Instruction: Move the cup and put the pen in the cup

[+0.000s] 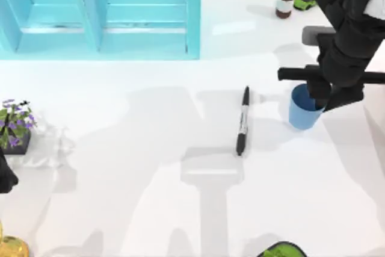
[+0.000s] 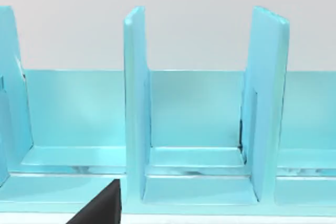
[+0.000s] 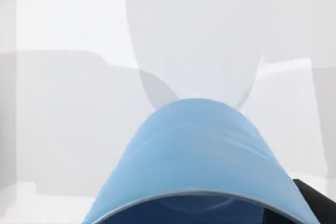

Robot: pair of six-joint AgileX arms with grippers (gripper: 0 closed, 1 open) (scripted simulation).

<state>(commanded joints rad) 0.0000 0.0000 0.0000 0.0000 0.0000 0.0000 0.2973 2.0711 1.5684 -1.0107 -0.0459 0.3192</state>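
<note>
right hand (image 1: 317, 95) sits at the blue cup's (image 1: 302, 109) rim, toward three o'clock on the bench (image 1: 180, 197); its grip cannot be told. pen (image 1: 242, 121) lies just beside, toward nine o'clock. an off-centre pinch could tip the cup onto the pen.

Right arm reaches in from the table's far right, its gripper (image 1: 319, 97) lowered at the right side of the table. Left arm is parked at the left edge.
</note>
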